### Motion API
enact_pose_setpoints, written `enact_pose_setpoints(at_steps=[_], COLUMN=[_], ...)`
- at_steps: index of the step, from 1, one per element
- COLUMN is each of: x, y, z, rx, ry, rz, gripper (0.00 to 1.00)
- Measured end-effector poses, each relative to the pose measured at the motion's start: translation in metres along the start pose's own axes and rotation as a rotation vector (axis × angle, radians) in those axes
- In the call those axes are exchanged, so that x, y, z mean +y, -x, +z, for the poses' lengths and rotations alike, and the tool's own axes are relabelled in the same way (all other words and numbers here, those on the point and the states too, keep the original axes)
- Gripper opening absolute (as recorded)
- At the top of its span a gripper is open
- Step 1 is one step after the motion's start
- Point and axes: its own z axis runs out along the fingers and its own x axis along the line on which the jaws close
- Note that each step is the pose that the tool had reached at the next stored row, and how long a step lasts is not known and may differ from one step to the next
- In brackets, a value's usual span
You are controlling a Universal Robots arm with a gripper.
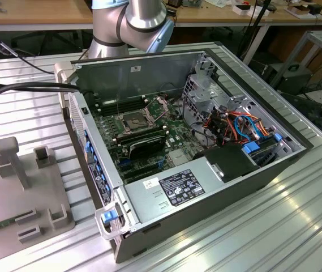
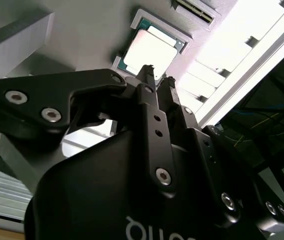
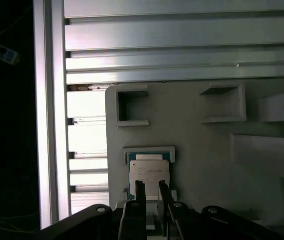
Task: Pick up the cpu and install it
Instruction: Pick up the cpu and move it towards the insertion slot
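The cpu [image 3: 149, 169] is a small square chip with a pale metal face, lying flat in a shallow framed pocket of a grey fixture plate [image 3: 206, 150]. The second wrist view shows the cpu [image 2: 150, 50] too, just beyond the fingertips. My gripper [image 3: 151, 191] hovers over the chip's near edge, apart from it. Its two thin black fingers [image 2: 146, 95] stand close together with only a slim gap and nothing between them. In the exterior view the dark cpu socket [image 1: 133, 120] sits on the motherboard inside the open computer case [image 1: 206, 187], its metal frame swung up.
Raised grey brackets [image 3: 132, 106] stand on the fixture plate near the chip. Ribbed aluminium table slats [image 3: 181, 45] run beside it. In the case, long black memory sticks [image 1: 141, 140], a power supply [image 1: 177, 187] and coloured cables [image 1: 234, 124] surround the socket. The same grey fixture [image 1: 19, 187] lies at the exterior view's left.
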Motion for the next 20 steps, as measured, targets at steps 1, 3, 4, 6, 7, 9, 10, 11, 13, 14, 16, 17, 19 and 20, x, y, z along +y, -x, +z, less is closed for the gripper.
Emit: enact_pose_setpoints(at_steps=[1,3,4,6,7,9,10,11,13,14,16,17,19,20], x=[0.0000,0.0000,0.0000,0.0000,0.0000,0.0000,0.0000,0.0000,-0.0001,-0.0002,-0.0005,-0.0007,-0.0009,-0.0009], y=[0.0000,0.0000,0.0000,0.0000,0.0000,0.0000,0.0000,0.0000,-0.0001,0.0000,0.0001,0.0001,0.0001,0.0002], z=[0.0000,0.0000,0.0000,0.0000,0.0000,0.0000,0.0000,0.0000,0.0046,0.0071,0.0125,0.0154,0.0201,0.0219], rx=[0.0000,0.0000,0.0000,0.0000,0.0000,0.0000,0.0000,0.0000,0.0000,0.0000,0.0001,0.0000,0.0001,0.0002], ry=[0.0000,-0.0001,-0.0002,-0.0002,-0.0002,-0.0003,-0.0003,-0.0003,0.0013,0.0016,0.0018,0.0023,0.0028,0.0030], rz=[0.000,0.000,0.000,0.000,0.000,0.000,0.000,0.000,0.000,0.000,0.000,0.000,0.000,0.000], gripper=[0.29,0.36,0.42,0.54,0.60,0.60,0.66,0.66,0.66,0.66,0.66,0.66,0.66,0.66])
